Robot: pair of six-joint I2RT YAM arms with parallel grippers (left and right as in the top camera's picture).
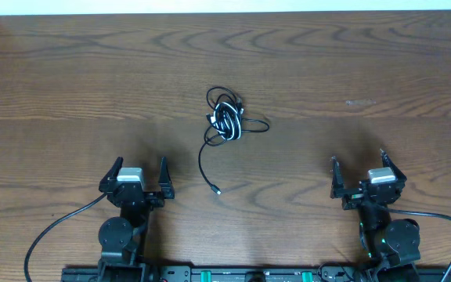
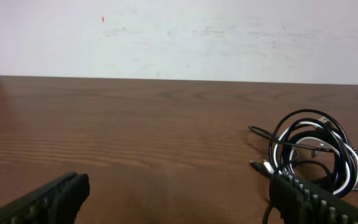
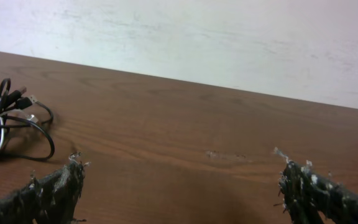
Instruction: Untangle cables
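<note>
One tangled bundle of cables (image 1: 227, 120) lies at upper centre of the overhead frame. It holds one white cable (image 1: 227, 127); the black strands (image 1: 202, 160) overlap too much to count. There are two grippers, the left gripper (image 1: 140, 163) at lower left and the right gripper (image 1: 358, 157) at lower right, and one table (image 1: 69, 78).

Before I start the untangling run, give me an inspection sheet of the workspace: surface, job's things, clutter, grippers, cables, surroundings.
Surface: brown wood-grain table.
Job's things: cables, black and white, bunched in one tangle at mid-table; one black plug end trails toward the robot.
Clutter: nothing seen.
Grippers: left gripper and right gripper both open, holding nothing, well apart from the tangle.
Cables: thick black arm wires loop out from both arm bases, clear of the tangle.
Surroundings: pale wall beyond the table's far edge.
</note>
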